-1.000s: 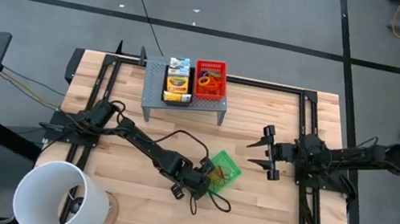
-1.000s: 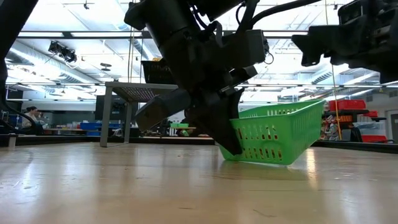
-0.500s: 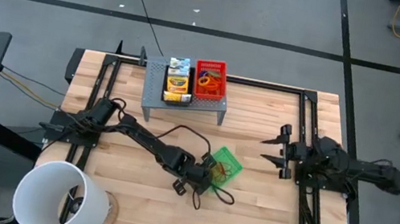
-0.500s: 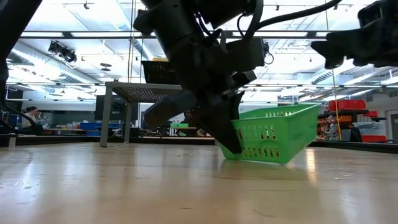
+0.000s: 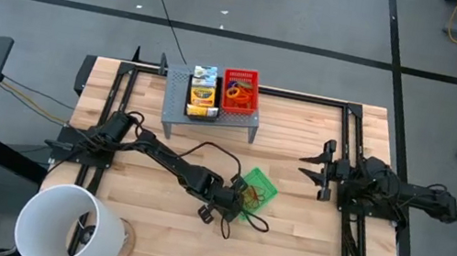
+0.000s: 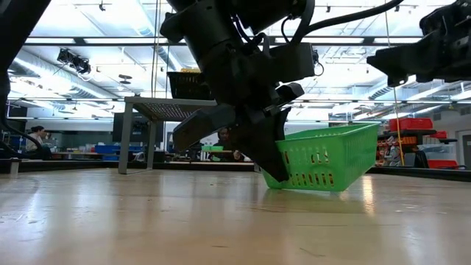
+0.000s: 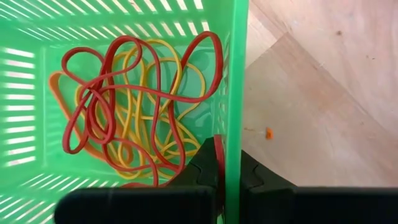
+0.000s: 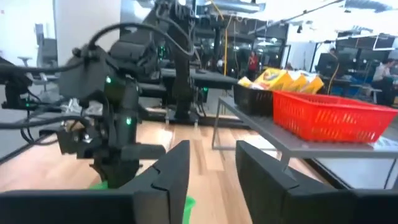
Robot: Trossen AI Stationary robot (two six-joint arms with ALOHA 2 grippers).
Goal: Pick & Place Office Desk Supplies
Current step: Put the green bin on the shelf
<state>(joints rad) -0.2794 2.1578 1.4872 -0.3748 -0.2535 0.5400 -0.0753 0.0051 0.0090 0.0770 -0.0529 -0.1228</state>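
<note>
Green mesh tray (image 7: 236, 74), red/yellow bands (image 7: 134, 106)

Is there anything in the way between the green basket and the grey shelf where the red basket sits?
Nothing visible blocks it. Bare table lies between the green basket, pinched by the left end effector, and the grey shelf.

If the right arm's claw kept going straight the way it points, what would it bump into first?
Probably the left arm, which stands right ahead of the right end effector and holds the green basket. The grey shelf sits off to one side. Depth is hard to judge.
</note>
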